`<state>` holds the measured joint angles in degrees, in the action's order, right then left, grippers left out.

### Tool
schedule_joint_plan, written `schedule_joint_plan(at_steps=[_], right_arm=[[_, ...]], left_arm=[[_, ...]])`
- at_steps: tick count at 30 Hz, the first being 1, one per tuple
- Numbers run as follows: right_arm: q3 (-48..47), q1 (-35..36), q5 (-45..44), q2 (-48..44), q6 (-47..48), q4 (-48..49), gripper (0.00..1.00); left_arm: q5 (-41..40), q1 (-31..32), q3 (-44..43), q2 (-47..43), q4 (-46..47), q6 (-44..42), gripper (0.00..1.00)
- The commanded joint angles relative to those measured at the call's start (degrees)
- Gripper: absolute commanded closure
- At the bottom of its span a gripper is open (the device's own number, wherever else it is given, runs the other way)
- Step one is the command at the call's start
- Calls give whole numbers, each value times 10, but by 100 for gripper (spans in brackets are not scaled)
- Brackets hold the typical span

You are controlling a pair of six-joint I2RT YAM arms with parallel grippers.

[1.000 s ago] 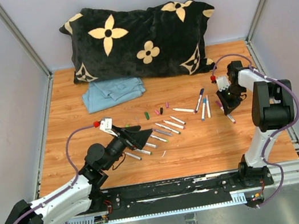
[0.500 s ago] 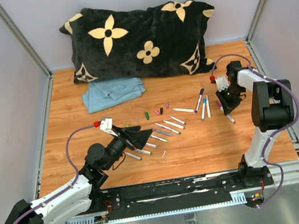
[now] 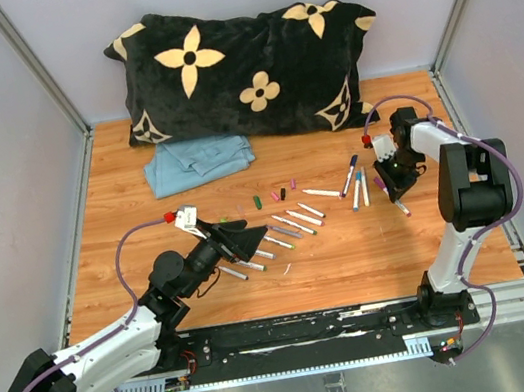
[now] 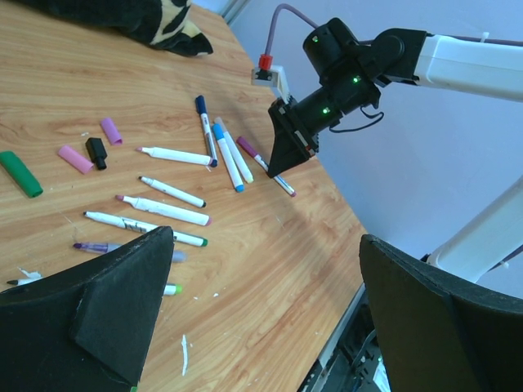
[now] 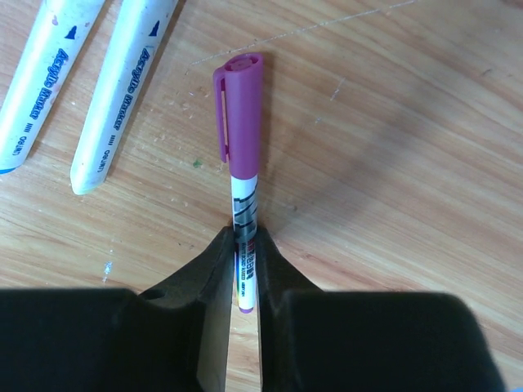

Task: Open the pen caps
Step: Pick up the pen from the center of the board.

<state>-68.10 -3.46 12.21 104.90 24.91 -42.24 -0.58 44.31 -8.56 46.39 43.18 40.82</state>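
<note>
My right gripper [image 5: 244, 249] is shut on the white barrel of a pen with a purple cap [image 5: 239, 114], low over the wood at the right [image 3: 394, 183]. The cap is on the pen and points away from the fingers. The left wrist view shows this gripper [image 4: 286, 159] and the pen [image 4: 263, 161]. My left gripper [image 4: 261, 306] is open and empty, hovering near the table's front [image 3: 239, 241]. Loose caps lie mid-table: green [image 3: 257, 201], pink [image 3: 275, 196], black [image 3: 283, 193], purple [image 3: 292, 183]. A dark-blue-capped pen [image 3: 349, 172] lies left of the right gripper.
Several uncapped white pens [image 3: 292, 223] lie between the grippers. Two light-blue-tipped pens [image 5: 90, 90] lie just left of the held pen. A black flowered pillow [image 3: 240, 68] and a folded blue cloth [image 3: 197, 159] sit at the back. Walls enclose the table.
My right gripper has shifted slightly away and to the left with the purple-capped pen. The left arm has not moved.
</note>
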Motion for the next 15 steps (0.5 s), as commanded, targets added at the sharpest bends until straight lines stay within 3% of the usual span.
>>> schedule_joint_plan(at_steps=[1, 7, 15], right_arm=[[-6, 7, -11, 7, 6, -10, 88], [-3, 7, -7, -15, 6, -2, 99], [1, 4, -2, -45, 4, 8, 99]], left_arm=[[-3, -4, 5, 6, 22, 4, 1], [6, -4, 6, 23, 41, 14, 1], [21, -4, 8, 49, 71, 28, 1]])
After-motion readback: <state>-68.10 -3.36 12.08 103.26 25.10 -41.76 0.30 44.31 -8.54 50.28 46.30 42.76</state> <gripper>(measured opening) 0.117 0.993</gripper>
